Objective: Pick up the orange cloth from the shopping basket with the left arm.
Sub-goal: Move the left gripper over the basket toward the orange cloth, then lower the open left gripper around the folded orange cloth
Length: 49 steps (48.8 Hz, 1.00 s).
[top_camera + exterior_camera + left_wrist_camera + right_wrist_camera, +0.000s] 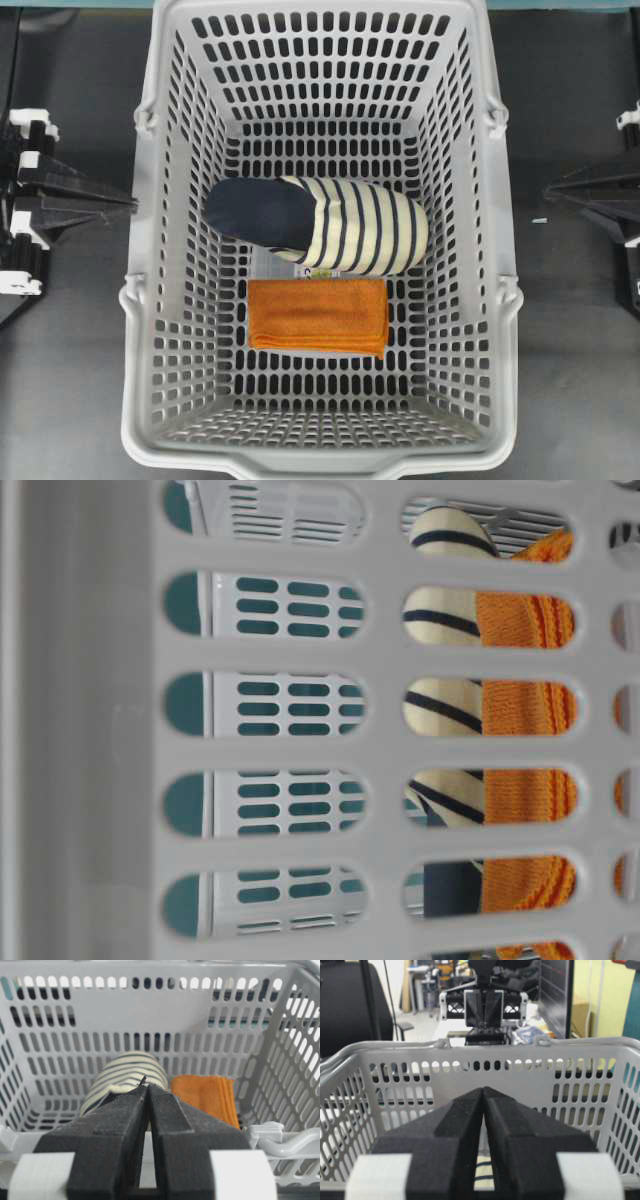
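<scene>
The orange cloth (318, 315) lies folded flat on the floor of the grey shopping basket (160, 300), just in front of a navy-and-cream striped slipper (330, 228). My left gripper (130, 204) is shut and empty, outside the basket's left wall at rim height. In the left wrist view its closed tips (147, 1088) point over the rim, with the cloth (202, 1095) beyond and to the right and the slipper (127, 1072) straight ahead. My right gripper (547, 192) is shut and empty outside the right wall; in its wrist view (483, 1090) it faces the basket rim (470, 1046).
The basket's tall slotted walls surround both items. A hinged basket handle (285, 1142) rests on the rim near my left gripper. The table-level view looks through the wall (100, 730) at the cloth (520, 705) and the slipper (440, 615). The dark table (70, 380) lies around the basket.
</scene>
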Each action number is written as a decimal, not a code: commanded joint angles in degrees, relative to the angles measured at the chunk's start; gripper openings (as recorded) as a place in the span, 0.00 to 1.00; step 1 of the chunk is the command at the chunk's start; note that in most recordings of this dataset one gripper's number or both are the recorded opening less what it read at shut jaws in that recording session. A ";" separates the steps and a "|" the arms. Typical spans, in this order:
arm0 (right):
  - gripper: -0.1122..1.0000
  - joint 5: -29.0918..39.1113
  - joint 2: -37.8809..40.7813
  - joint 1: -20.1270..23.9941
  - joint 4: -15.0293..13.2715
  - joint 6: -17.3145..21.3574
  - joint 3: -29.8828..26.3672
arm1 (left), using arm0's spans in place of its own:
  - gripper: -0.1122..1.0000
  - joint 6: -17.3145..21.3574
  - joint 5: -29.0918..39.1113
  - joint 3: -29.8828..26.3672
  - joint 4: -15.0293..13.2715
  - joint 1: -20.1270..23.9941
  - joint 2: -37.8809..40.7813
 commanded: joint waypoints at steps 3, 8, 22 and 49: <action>0.12 -0.62 0.88 0.26 0.88 0.62 -0.62 | 0.14 -2.90 5.10 -5.27 2.29 -0.79 1.58; 0.09 -0.44 0.88 0.26 1.23 1.67 -0.62 | 0.10 -4.48 12.83 -9.93 2.29 -0.79 3.69; 0.09 -0.44 0.79 0.26 1.14 3.25 -0.53 | 0.10 -4.48 29.44 -25.49 2.29 -1.58 15.73; 0.09 0.53 -0.53 0.26 1.23 3.25 -0.62 | 0.10 -4.57 67.15 -62.75 2.29 -5.89 50.10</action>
